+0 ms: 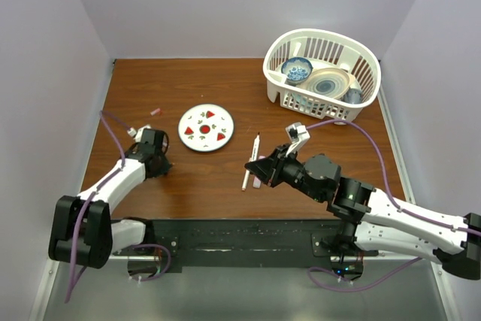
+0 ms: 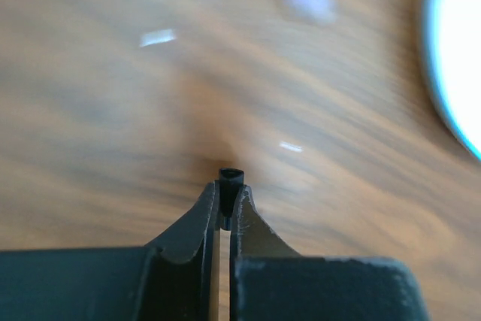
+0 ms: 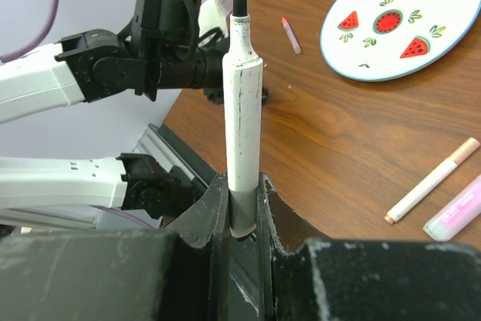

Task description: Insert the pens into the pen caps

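Right gripper (image 3: 242, 186) is filling the bottom of its wrist view, fingers clenching the lower barrel of the white pen (image 3: 243, 95). The pen is sticking straight out past the fingertips, black tip pointing away from the gripper.

Beyond it, to the right, two more pens are lying on the brown table (image 1: 188, 80): a slim pale pen (image 3: 428, 189) with peach ends, and just beside it a thicker pale pink pen (image 3: 455, 216), running out of frame.

Farther off, a reddish pink cap (image 3: 291, 34) is lying near the watermelon plate (image 3: 376, 58). A pale pink cap (image 1: 155, 111) is resting alone on the wood, left of the plate.

Left gripper (image 2: 229, 189) is hanging close over the table, wrist view blurring. Its fingers are pinching together. The plate's blue rim is showing at the right edge of that view.

White basket (image 1: 322, 32) is sitting at the far right corner, holding dishes.
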Available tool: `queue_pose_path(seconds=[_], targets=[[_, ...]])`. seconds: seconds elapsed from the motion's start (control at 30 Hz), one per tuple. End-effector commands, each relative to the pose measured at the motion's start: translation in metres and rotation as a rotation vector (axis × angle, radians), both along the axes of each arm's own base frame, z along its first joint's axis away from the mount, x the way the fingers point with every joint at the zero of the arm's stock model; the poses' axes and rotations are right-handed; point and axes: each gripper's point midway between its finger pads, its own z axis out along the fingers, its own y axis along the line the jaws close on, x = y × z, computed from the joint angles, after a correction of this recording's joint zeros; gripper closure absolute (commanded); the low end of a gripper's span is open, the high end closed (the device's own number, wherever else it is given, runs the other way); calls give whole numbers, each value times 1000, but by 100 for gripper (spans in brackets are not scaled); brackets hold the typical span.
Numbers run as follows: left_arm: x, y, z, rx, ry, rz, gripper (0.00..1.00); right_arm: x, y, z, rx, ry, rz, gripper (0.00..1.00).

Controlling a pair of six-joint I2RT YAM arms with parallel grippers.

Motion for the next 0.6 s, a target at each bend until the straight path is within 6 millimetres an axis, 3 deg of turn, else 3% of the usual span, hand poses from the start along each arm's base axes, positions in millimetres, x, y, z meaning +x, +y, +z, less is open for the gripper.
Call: queue_pose_path(seconds=[0.0, 0.03, 0.17, 0.23, 0.4, 0.57], targets=[[54, -50, 62, 85, -215, -441, 100, 2, -10, 35, 66, -46, -32, 100], [54, -71, 63, 77, -213, -564, 100, 3, -13, 36, 68, -48, -43, 100], [61, -107, 81, 182, -219, -963, 100, 4, -27, 44, 90, -56, -83, 100], [46, -130, 76, 182, -205, -1167, 100, 4, -34, 47, 93, -59, -101, 100], [27, -140, 67, 372, -193, -1535, 100, 5, -54, 57, 104, -77, -154, 100], [-25, -164, 43, 356, -234, -1997, 100, 5, -68, 57, 115, -75, -192, 100]])
